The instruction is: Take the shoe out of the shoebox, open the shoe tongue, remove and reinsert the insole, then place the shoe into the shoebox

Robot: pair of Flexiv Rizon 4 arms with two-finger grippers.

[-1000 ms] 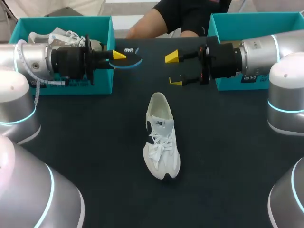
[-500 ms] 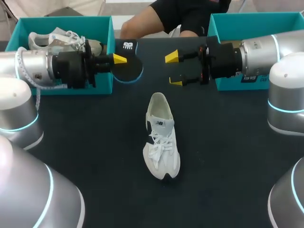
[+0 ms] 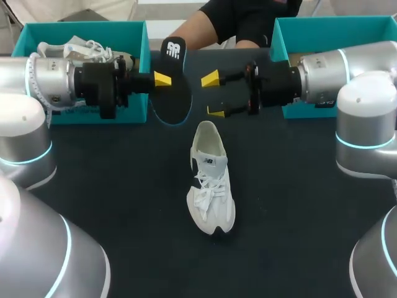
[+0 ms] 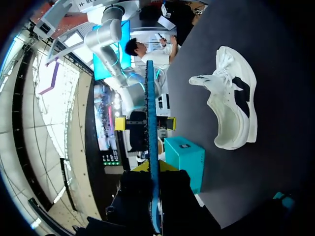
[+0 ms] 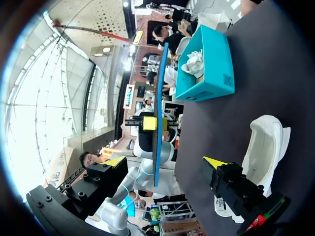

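Beyond the white shoe (image 3: 211,180), left tool (image 3: 162,79) pinches a thin, blue-edged black insole (image 3: 177,102); right tool (image 3: 213,95) gapes wide.

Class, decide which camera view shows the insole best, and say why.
The head view: the insole shows its broad black face, held in the left gripper. Both wrist views catch it only edge-on, as a thin strip with a blue rim, so its outline cannot be seen there.

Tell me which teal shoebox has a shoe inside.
The left shoebox: a white shoe lies inside it. The right shoebox shows no shoe.
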